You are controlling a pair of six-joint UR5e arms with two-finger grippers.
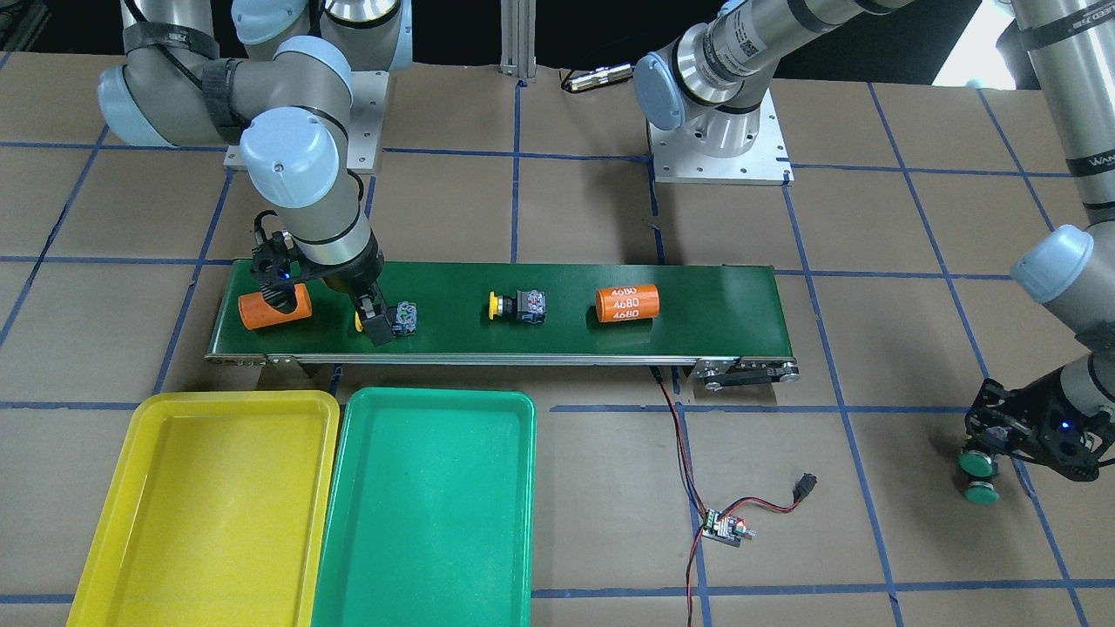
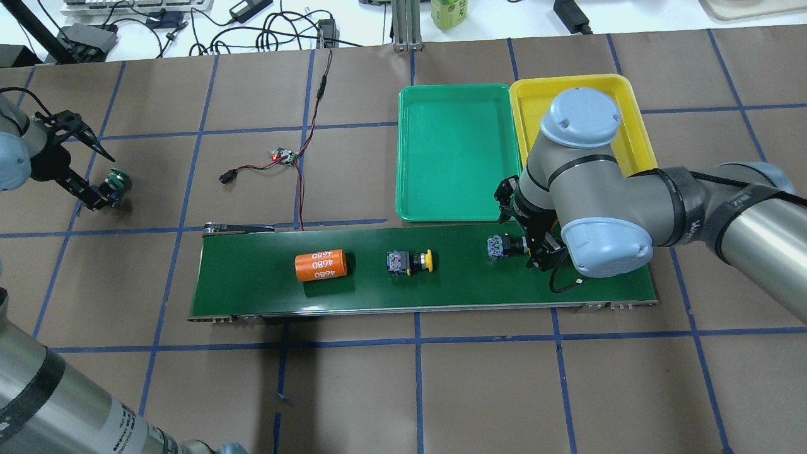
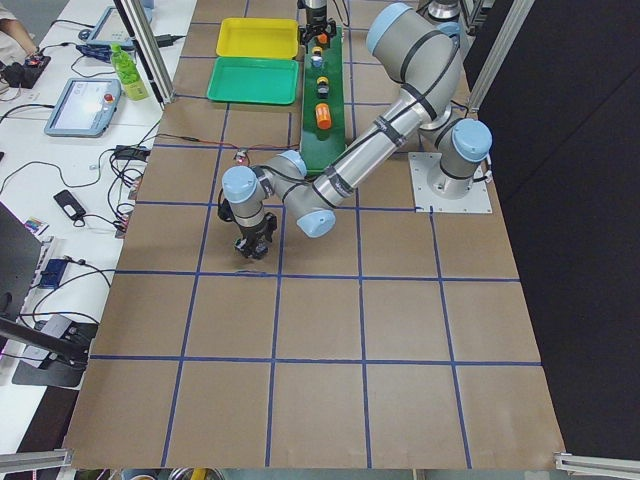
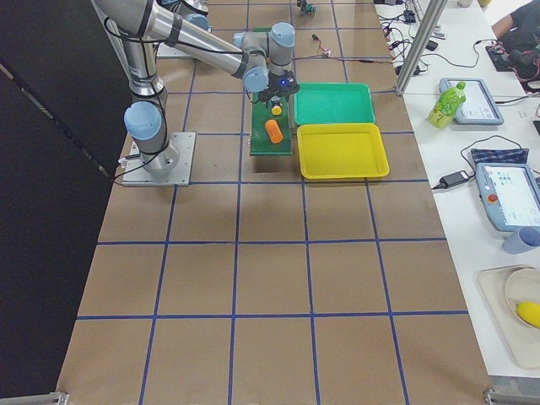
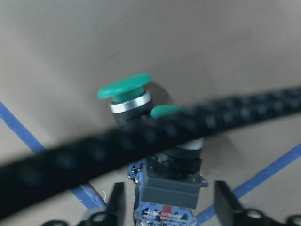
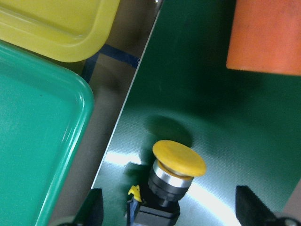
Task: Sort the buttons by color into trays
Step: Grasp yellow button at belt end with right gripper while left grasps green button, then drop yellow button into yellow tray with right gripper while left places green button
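A yellow button (image 6: 178, 165) lies on the conveyor belt (image 1: 714, 305) between the spread fingers of my right gripper (image 6: 171, 209), which is open around its body; this button also shows in the overhead view (image 2: 504, 246). A second yellow button (image 1: 518, 306) lies mid-belt. Two green buttons (image 1: 980, 477) lie together on the table paper, off the belt. My left gripper (image 5: 167, 207) is open with a finger on each side of one green button's body (image 5: 171, 188); the other green button (image 5: 126, 92) lies just beyond. The yellow tray (image 1: 235, 399) and green tray (image 1: 435, 396) are empty.
Two orange cylinders lie on the belt, one marked 4680 (image 1: 627, 305) and one (image 1: 274, 306) beside my right gripper. A small circuit board with wires (image 1: 723, 527) lies on the paper near the belt's end. A black cable crosses the left wrist view (image 5: 141, 146).
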